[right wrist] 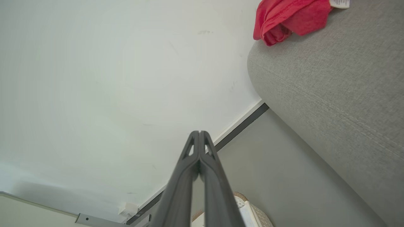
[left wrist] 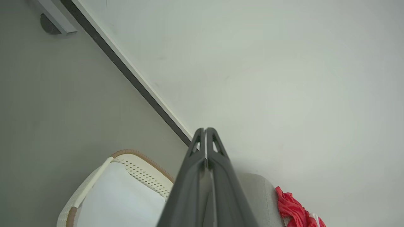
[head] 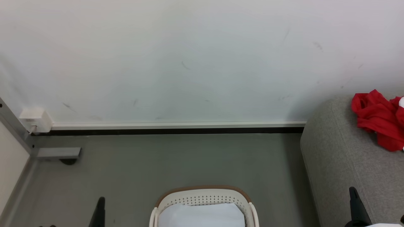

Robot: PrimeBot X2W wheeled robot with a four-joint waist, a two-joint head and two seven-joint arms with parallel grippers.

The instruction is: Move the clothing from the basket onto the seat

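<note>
Red clothing (head: 378, 118) lies on grey seat (head: 341, 164), well apart from basket (head: 205, 197); basket holds a white sheet (head: 202, 216), no red seen there. L gripper (left wrist: 205, 129) & R gripper (right wrist: 199, 132): fingers pressed together, empty. Task prob. done.

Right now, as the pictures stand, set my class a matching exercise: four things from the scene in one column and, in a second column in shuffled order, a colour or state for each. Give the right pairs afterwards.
Column one
1. clothing
2. basket
3. seat
4. left gripper

Column two
A. shut, holding nothing
B. cream with a brown rim, a white sheet inside
C. bright red, lying crumpled
D. light grey, upholstered, with a seam

Right pairs: 1-C, 2-B, 3-D, 4-A
</note>
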